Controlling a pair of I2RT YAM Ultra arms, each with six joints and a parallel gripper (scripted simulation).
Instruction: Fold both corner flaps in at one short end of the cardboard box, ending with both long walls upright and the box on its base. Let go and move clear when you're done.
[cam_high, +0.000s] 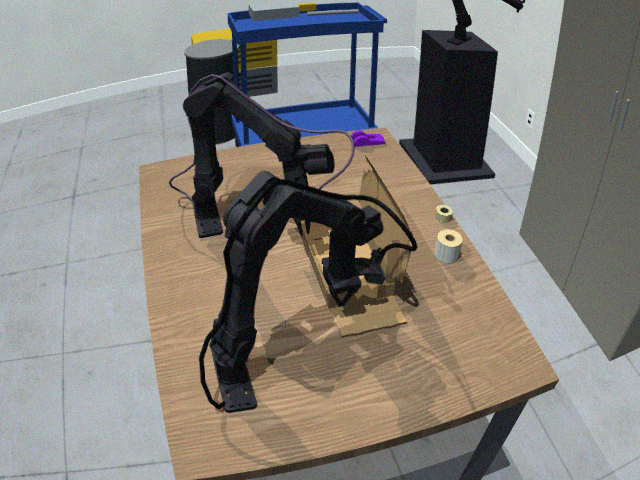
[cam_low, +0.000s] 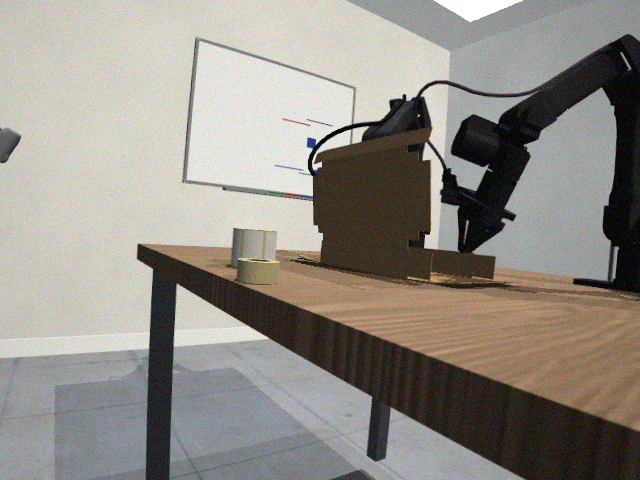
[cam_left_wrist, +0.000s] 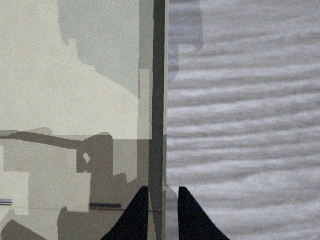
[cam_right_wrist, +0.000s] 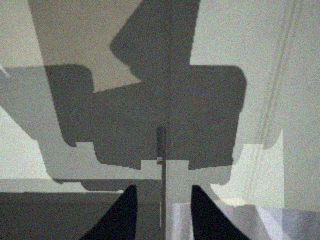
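The cardboard box (cam_high: 385, 206) (cam_low: 369, 211) stands on its base. Its tall long wall is upright on the far side from the arms; the low long wall (cam_high: 318, 273) (cam_low: 467, 262) is also upright. An end flap (cam_high: 371, 323) lies flat at the near short end. The left gripper (cam_high: 305, 229) (cam_low: 465, 250) (cam_left_wrist: 163, 190) is slightly open, empty, its tips straddling the line of the low wall's top edge. The right gripper (cam_high: 344, 302) (cam_right_wrist: 164, 189) is part open and empty over the near end, with a thin edge between its tips in view. The near corner flaps are mostly hidden by the arm.
A white label roll (cam_high: 448, 246) (cam_low: 254, 248) and a smaller yellow roll (cam_high: 443, 213) (cam_low: 258, 272) stand beyond the tall wall, by the table edge. A purple part (cam_high: 368, 138) lies at the far corner. The right arm reaches over the box.
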